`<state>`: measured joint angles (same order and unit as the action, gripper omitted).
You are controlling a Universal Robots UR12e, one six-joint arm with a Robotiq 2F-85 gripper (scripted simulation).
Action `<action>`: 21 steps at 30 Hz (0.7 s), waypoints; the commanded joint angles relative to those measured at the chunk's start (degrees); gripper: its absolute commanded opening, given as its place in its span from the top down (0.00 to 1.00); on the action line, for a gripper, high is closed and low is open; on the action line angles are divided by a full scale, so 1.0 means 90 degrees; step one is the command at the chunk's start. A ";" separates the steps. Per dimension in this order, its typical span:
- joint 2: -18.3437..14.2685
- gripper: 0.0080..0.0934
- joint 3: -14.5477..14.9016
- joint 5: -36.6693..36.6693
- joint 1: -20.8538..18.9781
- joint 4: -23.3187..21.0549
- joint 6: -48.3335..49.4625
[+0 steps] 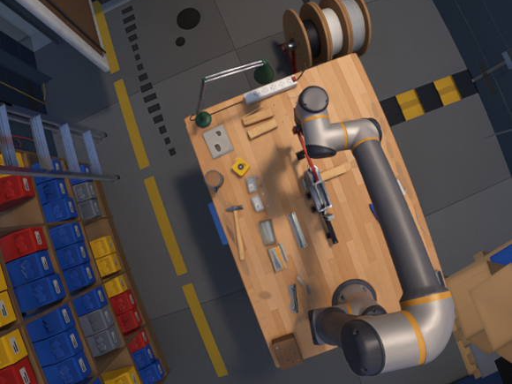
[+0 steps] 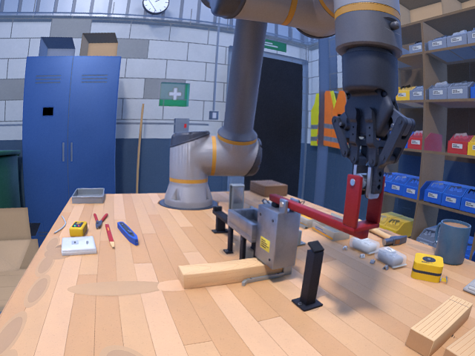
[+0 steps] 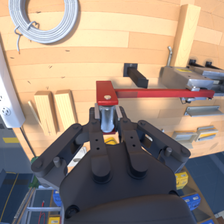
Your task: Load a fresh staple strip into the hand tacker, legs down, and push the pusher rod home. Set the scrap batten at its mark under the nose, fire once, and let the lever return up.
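Observation:
The steel grip bar [image 3: 107, 118] at the free end of the red lever [image 3: 161, 93] is partly hidden between my fingers. My gripper [image 3: 108, 116] [image 2: 366, 180] comes down from above and its fingers are closed around this bar, which spans the red U-shaped end bracket [image 2: 362, 209]. The lever slopes up from the grey hand tacker [image 2: 277, 239] [image 1: 318, 193], which stands on black posts mid-bench. The scrap batten [image 2: 224, 272] lies flat with one end under the tacker's nose. The staple channel behind the tacker is partly in view.
A grey tray [image 2: 88, 195] sits at the far left bench corner. A black post [image 2: 311, 278] stands under the lever. Spare wooden blocks [image 2: 439, 324], a yellow tape measure [image 2: 427, 267], a mug [image 2: 452, 241] and a wire coil [image 3: 44, 20] lie around.

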<state>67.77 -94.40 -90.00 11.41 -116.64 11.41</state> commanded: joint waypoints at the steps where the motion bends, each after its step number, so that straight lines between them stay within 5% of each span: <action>1: 0.0003 0.89 0.0005 0.0001 0.0000 -0.0004 0.0000; 6: 0.0003 1.00 0.0006 0.0001 0.0000 -0.0002 0.0000; 21: -0.0069 1.00 -0.0002 0.0001 -0.0004 -0.0082 -0.0005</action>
<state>67.17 -94.46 -90.02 11.37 -117.29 11.37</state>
